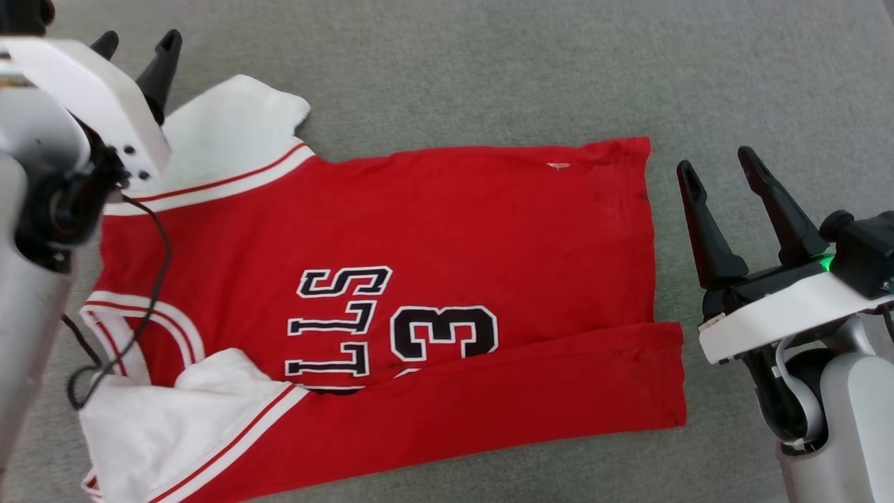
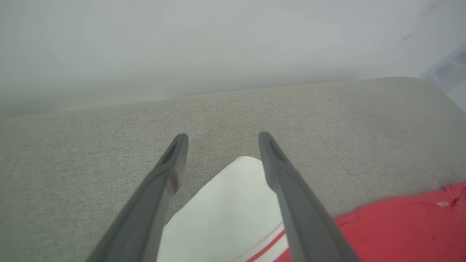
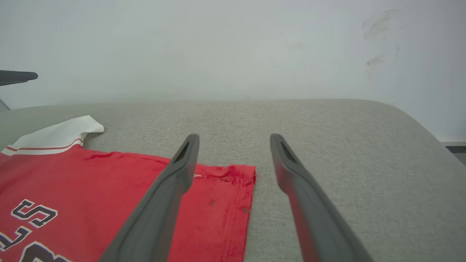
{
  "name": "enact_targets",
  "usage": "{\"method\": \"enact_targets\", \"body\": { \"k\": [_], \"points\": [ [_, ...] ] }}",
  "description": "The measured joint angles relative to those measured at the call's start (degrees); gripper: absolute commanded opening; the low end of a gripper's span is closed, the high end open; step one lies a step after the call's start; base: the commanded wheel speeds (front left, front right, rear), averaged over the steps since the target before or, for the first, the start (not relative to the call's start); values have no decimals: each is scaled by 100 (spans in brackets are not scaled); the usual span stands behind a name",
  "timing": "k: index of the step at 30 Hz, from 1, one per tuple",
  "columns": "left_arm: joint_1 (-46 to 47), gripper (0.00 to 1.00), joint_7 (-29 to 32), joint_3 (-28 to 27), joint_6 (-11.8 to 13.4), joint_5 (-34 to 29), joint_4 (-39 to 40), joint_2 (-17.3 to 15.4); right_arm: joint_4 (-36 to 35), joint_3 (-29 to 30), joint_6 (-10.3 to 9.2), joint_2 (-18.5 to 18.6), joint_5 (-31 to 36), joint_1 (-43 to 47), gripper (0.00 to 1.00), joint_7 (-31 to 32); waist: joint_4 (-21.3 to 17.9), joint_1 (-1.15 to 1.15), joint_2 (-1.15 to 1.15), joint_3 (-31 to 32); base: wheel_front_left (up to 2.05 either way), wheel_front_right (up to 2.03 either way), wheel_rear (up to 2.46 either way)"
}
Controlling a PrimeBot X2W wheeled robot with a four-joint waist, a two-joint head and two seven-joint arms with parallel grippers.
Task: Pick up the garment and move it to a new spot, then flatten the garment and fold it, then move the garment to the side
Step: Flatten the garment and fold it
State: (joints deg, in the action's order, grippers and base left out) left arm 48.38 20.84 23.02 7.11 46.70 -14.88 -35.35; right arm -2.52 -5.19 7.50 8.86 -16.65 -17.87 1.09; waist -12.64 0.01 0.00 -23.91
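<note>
**Soft jersey lies part-folded; both end effectors spread and empty**

The soft bright red fabric T-shirt with white sleeves and black-and-white lettering (image 1: pixel 447 223) lies across the grey fabric-covered table (image 1: pixel 489 70), collar end toward your left and hem toward your right. Its near long edge is already turned over as a red folded strip (image 1: pixel 524 391) that covers the lower part of the lettering. The near white sleeve (image 1: pixel 174 426) lies bunched on top at the collar end.

Your left end effector (image 1: pixel 136 52) hangs over the far white sleeve (image 1: pixel 237 119), fingers spread and holding nothing. Your right end effector (image 1: pixel 718 168) stands just beside the hem edge (image 1: pixel 649 230), over bare table, also spread and empty.

Expect the shirt to be light, limp and easy to drag. It will sag and crease wherever it is unsupported, and a one-sided pull would likely skew it or undo the turned strip. Thin cloth lying flat gives your fingers little to bite on. So take it at edges and corners: the far hem corner on your right, and the far sleeve seam or shoulder on your left. Pinch both layers where the cloth is doubled. Lift the two ends together and keep the cloth lightly taut between them.
</note>
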Motion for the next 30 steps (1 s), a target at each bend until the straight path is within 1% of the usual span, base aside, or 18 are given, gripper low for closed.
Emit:
{"method": "enact_targets", "body": {
  "k": [3, 6, 11, 17, 18, 19, 21, 23, 27, 30],
  "points": [
    [509, 100, 873, 244, -218, 41, -394, -190, 13, -41, 0, -11, -8, -67, 100, -15, -134, 0, 0, -180, 0, 0, 0],
    [914, 100, 1758, 456, -311, 81, -725, -322, 13, -79, 0, -36, -51, -97, 100, -75, -255, 0, 0, -333, 0, 0, 0],
    [1232, 100, 2895, 697, -293, 179, -1187, -441, 83, -165, 0, -119, -147, -162, 100, -158, -424, 0, 0, -582, 0, 0, 0],
    [1485, 100, 3816, 954, -169, 86, -1374, -693, 257, -279, 0, -159, -296, -216, 100, -257, -644, -1, 0, -768, 0, 0, 0],
    [1491, 52, 3904, 913, -99, 162, -1399, -687, 286, -280, 0, -158, -309, -217, 100, -258, -670, -1, 0, -789, 0, 0, 0],
    [1491, 0, 3958, 878, -44, 236, -1408, -670, 309, -283, 0, -157, -324, -217, 100, -269, -691, -1, 0, -802, 0, 0, 0],
    [1472, 0, 3950, 879, 2, 230, -1392, -670, 368, -281, 0, -155, -397, -218, 100, -282, -710, -1, 0, -802, 0, 0, 0],
    [1372, 0, 3806, 842, 46, 248, -1389, -635, 411, -268, 0, -133, -420, -219, 100, -286, -702, -1, 0, -781, 0, 0, 0],
    [1187, 0, 3363, 826, 35, 218, -1371, -530, 495, -170, 0, -71, -493, -222, 100, -252, -644, -1, 0, -664, 0, 0, 0],
    [1044, 0, 2995, 776, -19, 242, -1380, -404, 620, -120, 0, -18, -591, -251, 100, -119, -568, -1, 0, -522, 0, 0, 0]
  ]
}}
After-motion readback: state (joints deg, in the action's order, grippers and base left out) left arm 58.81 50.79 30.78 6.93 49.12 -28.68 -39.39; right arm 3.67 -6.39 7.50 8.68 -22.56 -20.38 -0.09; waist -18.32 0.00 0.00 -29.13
